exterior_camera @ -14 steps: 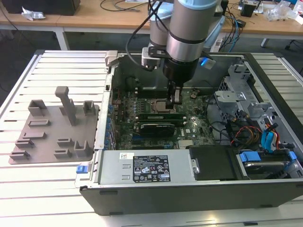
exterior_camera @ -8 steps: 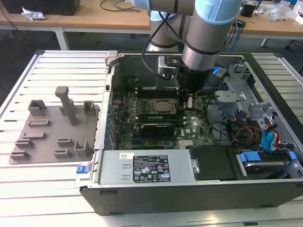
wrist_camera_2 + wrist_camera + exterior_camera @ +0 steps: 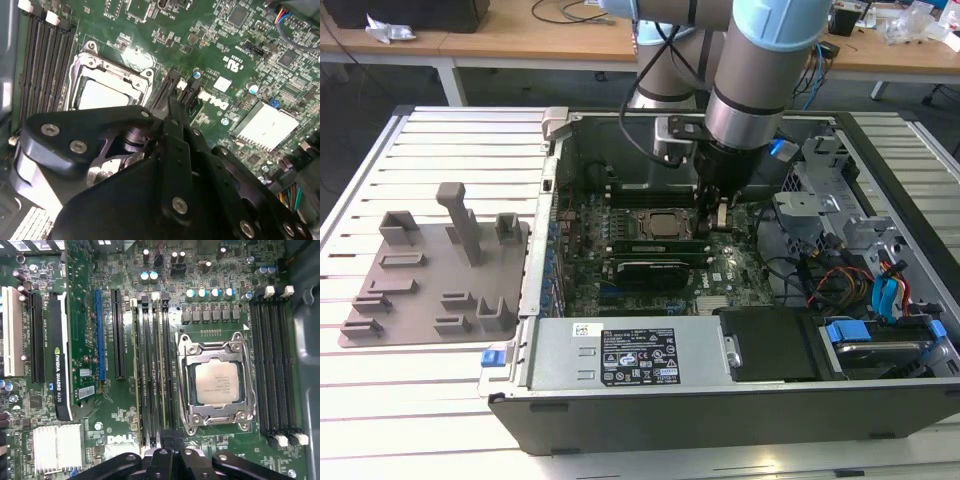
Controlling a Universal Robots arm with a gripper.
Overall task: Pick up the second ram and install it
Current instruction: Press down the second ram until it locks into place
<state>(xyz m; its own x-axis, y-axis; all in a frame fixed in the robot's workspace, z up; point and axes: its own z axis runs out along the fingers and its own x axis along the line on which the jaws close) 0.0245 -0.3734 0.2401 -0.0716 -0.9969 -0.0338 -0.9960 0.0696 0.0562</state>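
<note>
In the first wrist view, two thin green sticks stand seated on edge in the black slots beside the CPU socket [image 3: 217,382]. The second ram [image 3: 159,365] is the one nearer the socket. The other stick [image 3: 138,370] sits two slots further away. My gripper [image 3: 167,439] is shut, its black fingers pressed together with nothing between them. Its tip is right over one end of these slots, at the end of the second ram. In the exterior view the gripper [image 3: 713,215] reaches down inside the open case to the sticks [image 3: 660,243]. The second wrist view has the gripper [image 3: 172,102] over the slot ends.
A graphics card [image 3: 60,355] lies alongside the slots, with a heatsink [image 3: 57,447] near it. More black slots [image 3: 272,370] line the socket's other side. Outside the case, a grey tray [image 3: 430,270] with upright blocks lies on the table. The power supply [image 3: 620,355] and drive cage [image 3: 820,190] crowd the case.
</note>
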